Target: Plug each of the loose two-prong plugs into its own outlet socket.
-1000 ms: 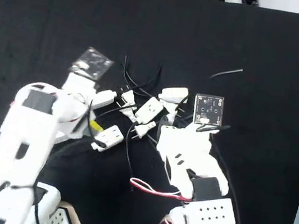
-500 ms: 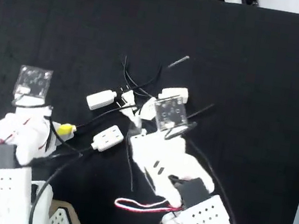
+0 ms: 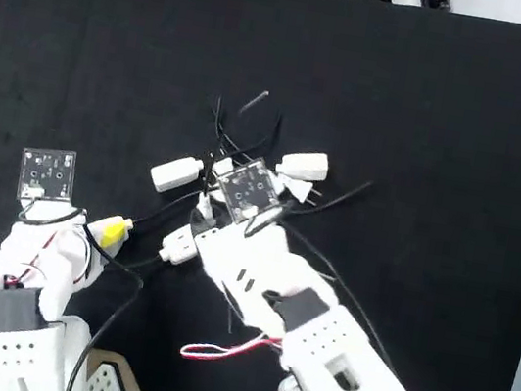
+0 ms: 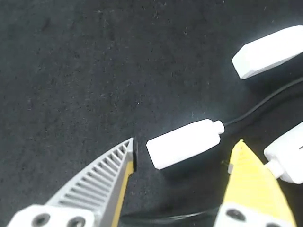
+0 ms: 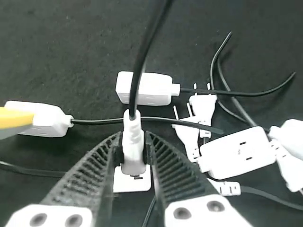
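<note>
Pinching plug (image 5: 132, 158), right gripper (image 5: 132, 138) clamped, directly over socket (image 5: 132, 183); left gripper (image 4: 185, 143) spread wide, other socket (image 4: 175, 147) between its tips.

Cluster lies about mid-table (image 3: 468, 139), a little toward the left edge. Left socket (image 3: 175, 173) sits on the left-edge side and right socket (image 3: 303, 165) on the right-edge side, with loose plugs (image 5: 202, 106) between them. Near socket (image 3: 179, 242) lies toward the near edge, just beside the left gripper (image 4: 186, 141). Right gripper (image 5: 131, 136) stands over the cluster's middle, near both left socket and near socket, with a plug (image 5: 132, 153) between its fingers and a block (image 5: 132, 183) directly under that plug.
</note>
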{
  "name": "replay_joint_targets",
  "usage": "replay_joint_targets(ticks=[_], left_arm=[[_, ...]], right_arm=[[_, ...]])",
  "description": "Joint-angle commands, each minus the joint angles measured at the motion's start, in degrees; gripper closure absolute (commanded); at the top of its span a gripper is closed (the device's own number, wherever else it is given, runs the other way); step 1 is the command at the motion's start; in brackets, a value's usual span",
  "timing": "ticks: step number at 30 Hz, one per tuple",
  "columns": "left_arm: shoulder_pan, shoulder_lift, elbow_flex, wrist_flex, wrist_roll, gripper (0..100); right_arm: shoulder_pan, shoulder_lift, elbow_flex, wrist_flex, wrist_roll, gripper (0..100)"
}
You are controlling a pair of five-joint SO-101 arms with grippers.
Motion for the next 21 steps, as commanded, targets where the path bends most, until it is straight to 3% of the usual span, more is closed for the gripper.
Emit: replay_joint_targets(ticks=[1, 8, 15, 21], left_arm=[[-0.57, -0.79, 0.22, -1.23, 0.09, 68], [-0.57, -0.79, 0.22, -1.23, 0.09, 68], [-0.13, -0.79, -0.48, -1.67, 0.44, 68], [0.04, -0.26, -2.68, -12.31, 7.47, 68]], right_arm=[[-0.70, 8.84, -1.19, -9.41, 0.44, 98.6], [-0.53, 15.16, -1.19, -11.52, 0.53, 98.6], [-0.70, 10.68, -1.27, -11.34, 0.53, 98.7], [-2.20, -3.74, -1.36, -4.13, 3.52, 98.7]])
